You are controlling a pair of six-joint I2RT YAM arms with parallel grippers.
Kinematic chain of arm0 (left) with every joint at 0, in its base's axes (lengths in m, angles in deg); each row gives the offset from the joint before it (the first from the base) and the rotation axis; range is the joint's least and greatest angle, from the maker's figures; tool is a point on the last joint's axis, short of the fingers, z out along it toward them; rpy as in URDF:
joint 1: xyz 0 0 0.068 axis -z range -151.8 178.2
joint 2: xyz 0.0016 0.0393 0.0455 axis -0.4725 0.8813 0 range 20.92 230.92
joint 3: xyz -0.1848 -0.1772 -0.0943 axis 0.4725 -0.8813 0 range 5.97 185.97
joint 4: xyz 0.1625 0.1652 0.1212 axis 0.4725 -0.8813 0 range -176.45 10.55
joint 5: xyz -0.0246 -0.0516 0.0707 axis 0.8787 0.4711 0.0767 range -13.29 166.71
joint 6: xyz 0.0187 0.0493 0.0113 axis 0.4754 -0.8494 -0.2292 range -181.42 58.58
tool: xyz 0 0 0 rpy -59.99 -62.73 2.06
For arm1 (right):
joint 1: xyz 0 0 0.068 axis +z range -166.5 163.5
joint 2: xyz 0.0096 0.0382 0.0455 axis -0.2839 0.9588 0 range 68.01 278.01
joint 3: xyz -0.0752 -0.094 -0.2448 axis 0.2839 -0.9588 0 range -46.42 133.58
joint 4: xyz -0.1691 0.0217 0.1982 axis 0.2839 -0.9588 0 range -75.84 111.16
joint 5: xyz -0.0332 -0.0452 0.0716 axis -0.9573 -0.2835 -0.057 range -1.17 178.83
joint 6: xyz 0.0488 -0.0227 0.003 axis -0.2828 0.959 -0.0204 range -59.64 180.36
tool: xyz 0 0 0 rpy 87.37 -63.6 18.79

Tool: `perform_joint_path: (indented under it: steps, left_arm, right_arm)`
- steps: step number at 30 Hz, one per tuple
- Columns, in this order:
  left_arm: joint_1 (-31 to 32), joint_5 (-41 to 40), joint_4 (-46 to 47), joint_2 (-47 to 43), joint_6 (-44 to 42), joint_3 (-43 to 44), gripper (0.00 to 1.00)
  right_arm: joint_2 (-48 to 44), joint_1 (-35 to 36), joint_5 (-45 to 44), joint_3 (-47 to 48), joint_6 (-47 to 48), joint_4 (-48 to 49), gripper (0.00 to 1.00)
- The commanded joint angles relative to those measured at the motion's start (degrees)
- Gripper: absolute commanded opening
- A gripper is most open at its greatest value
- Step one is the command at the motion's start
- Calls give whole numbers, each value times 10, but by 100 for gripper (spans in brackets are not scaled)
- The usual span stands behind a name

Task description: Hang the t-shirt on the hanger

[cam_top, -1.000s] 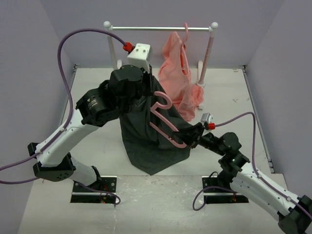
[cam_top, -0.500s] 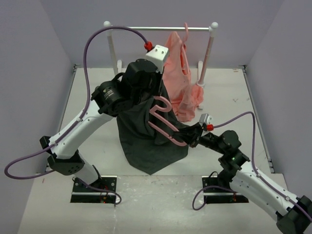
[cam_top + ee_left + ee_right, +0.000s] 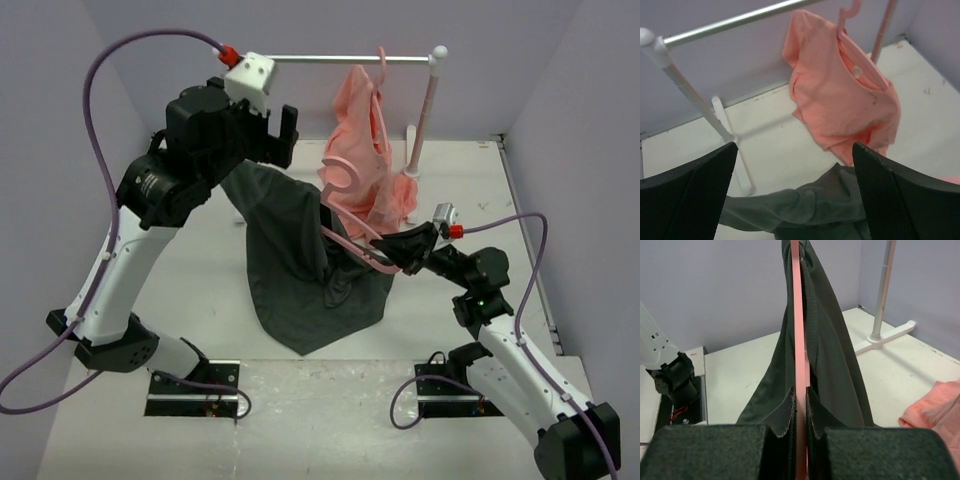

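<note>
Clamping the hanger [image 3: 799,315] inside the t-shirt [image 3: 290,260], right fingers [image 3: 782,420] gripped it. Left fingers [image 3: 685,200] stood apart, empty. Salmon garment [image 3: 365,140] hung on the rack [image 3: 320,58] at one o'clock, crowding the hook.

I see a white clothes rack with a metal rail [image 3: 330,59] closing off the back of the white worktop [image 3: 205,275]. A salmon-pink garment [image 3: 365,160] hangs from the rail's right half and fills the space below it. My left end effector [image 3: 275,138], jaws apart, is raised near the rack's left post. A dark grey cloth t-shirt [image 3: 290,250] and a thin pink plastic hanger [image 3: 345,190], clamped in my right end effector [image 3: 405,245], block the centre. Bare worktop lies left of the shirt and at far right.
</note>
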Motion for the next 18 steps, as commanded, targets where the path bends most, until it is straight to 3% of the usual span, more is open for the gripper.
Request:
perform_joint_path:
  steps: [1,3,7,11,15,17,18]
  left_arm:
    - [5,280,57,-74,-234,-131,99]
    - [5,375,77,-126,-385,-225,100]
    - [5,428,27,-126,-422,-231,99]
    - [4,419,-21,-89,-421,-195,92]
    - [5,393,-17,-76,-406,-202,74]
    - [4,387,-13,-76,-401,-211,71]
    - [5,389,-16,-77,-402,-213,57]
  right_arm:
    - [6,-36,61,47,-34,77,0]
    - [30,-73,143,72,-54,78,0]
    - [57,-115,229,114,-65,79,0]
    - [67,-124,295,144,-50,78,0]
    - [77,-134,331,160,-37,77,0]
    - [86,-147,352,169,-35,77,0]
    - [87,-152,356,169,-33,77,0]
